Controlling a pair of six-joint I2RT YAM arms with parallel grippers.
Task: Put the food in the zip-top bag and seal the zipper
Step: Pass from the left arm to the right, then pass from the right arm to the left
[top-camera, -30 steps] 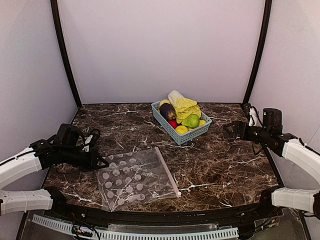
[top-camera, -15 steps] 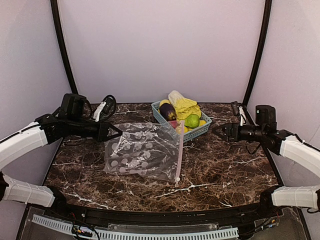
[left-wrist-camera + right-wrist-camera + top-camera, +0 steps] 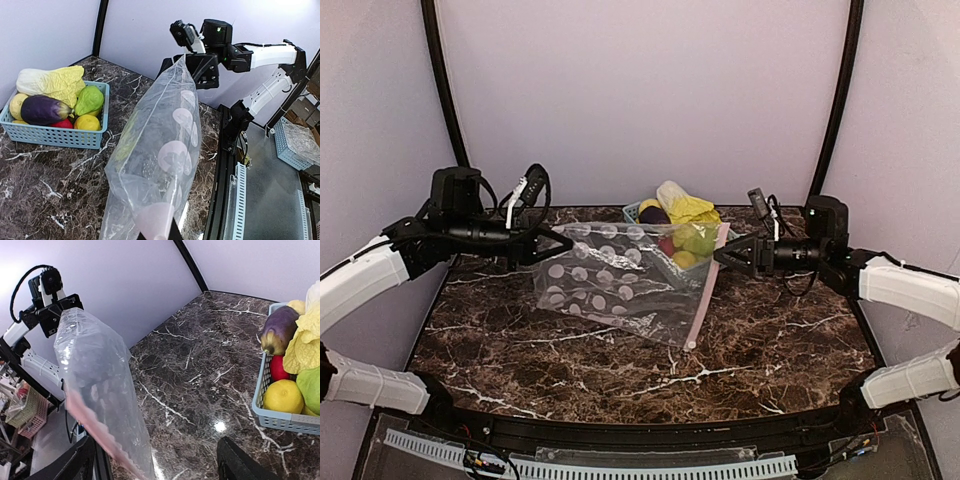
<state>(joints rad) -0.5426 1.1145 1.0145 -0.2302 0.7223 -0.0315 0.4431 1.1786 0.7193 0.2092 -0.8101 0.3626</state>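
The zip-top bag hangs clear and dotted above the table, its left corner pinched in my shut left gripper. Its pink zipper runs down the right edge, low end near the table. My right gripper stands open at the zipper's top end. In the right wrist view the zipper lies between the spread fingers, close to the left finger. The food sits in the basket: cabbage, eggplant, green fruit, yellow fruit. The left gripper holds the bag.
The light blue slatted basket stands at the back centre of the dark marble table, partly hidden behind the raised bag in the top view. Black frame posts rise at the back corners. A black rail runs along the near edge.
My left gripper has lifted the bag off the table and carried it up and back toward the basket. My right gripper has moved left to the zipper edge.
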